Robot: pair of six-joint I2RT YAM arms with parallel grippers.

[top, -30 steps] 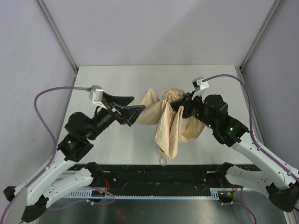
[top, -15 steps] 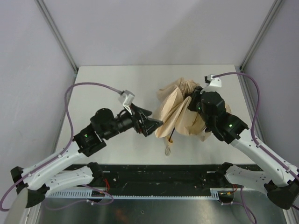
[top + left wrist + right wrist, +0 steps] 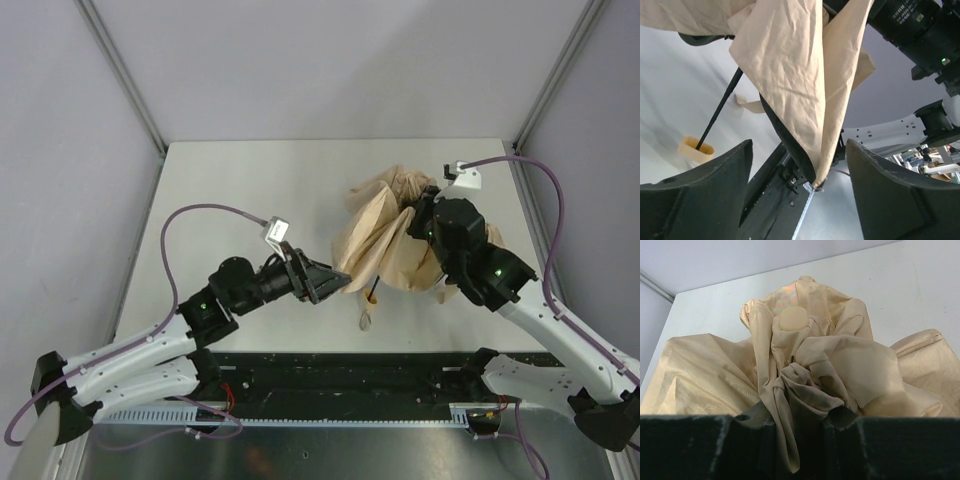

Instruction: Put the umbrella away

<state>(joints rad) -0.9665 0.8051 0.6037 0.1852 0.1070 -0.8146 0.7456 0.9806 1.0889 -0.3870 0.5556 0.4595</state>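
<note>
A white table stands between pale grey walls with metal corner posts.

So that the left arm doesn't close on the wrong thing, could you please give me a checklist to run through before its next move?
1. Grip of the right gripper on the umbrella, at its bunched fabric: ok.
2. Opening of the left gripper, a fabric fold hanging between its fingers: ok.
3. The shaft outside that gap: ok, it runs off to one side.
4. Fabric gathered tight: not ok, the folds hang loose.
5. The handle resting on the table: cannot tell.
</note>
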